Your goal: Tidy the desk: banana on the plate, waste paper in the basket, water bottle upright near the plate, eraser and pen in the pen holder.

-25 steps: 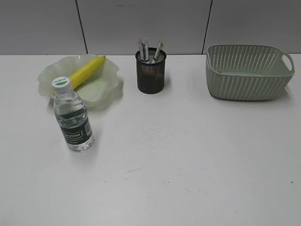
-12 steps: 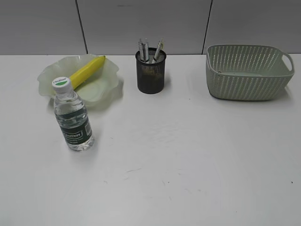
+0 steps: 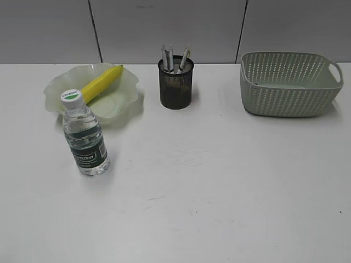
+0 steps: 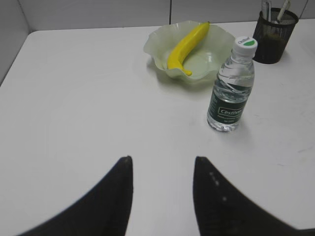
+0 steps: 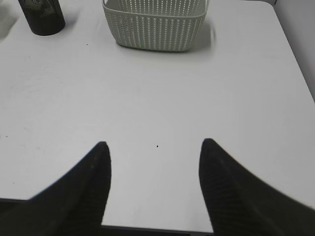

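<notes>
Judging from the layout, little remains: banana (image 3: 102, 81) lies on the plate (image 3: 58, 86), water bottle (image 3: 84, 134) stands beside it, pens sit in the pen holder (image 3: 176, 83). Both end effectors, left (image 4: 162, 169) and right (image 5: 153, 153), gape empty; careless reaching could topple the bottle.

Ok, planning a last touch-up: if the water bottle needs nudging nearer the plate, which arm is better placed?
Probably left: the left gripper, open, faces the water bottle and plate; the right gripper faces the basket.

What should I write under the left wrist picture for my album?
Open left pincer above the table, facing an upright water bottle beside the plate holding a banana.
</notes>
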Robot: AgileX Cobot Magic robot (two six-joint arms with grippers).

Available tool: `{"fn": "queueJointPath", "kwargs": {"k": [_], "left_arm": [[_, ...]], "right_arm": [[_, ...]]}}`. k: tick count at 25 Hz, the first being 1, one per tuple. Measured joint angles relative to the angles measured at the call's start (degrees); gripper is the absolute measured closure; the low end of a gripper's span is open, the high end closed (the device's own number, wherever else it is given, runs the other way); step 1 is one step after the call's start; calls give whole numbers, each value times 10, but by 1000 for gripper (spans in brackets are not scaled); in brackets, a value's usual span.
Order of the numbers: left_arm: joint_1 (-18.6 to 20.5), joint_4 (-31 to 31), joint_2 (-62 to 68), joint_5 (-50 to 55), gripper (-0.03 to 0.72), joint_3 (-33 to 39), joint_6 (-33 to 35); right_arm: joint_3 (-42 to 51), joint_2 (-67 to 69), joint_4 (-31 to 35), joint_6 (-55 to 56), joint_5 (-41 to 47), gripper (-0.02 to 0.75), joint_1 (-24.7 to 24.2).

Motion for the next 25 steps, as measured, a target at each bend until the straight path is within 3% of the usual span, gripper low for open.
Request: {"fn": "queueJointPath", "kwargs": {"k": [25], "left_arm": [[0, 0, 0, 0, 379, 0, 0]], "right_arm": [[0, 0, 0, 0, 0, 281, 0]]}}
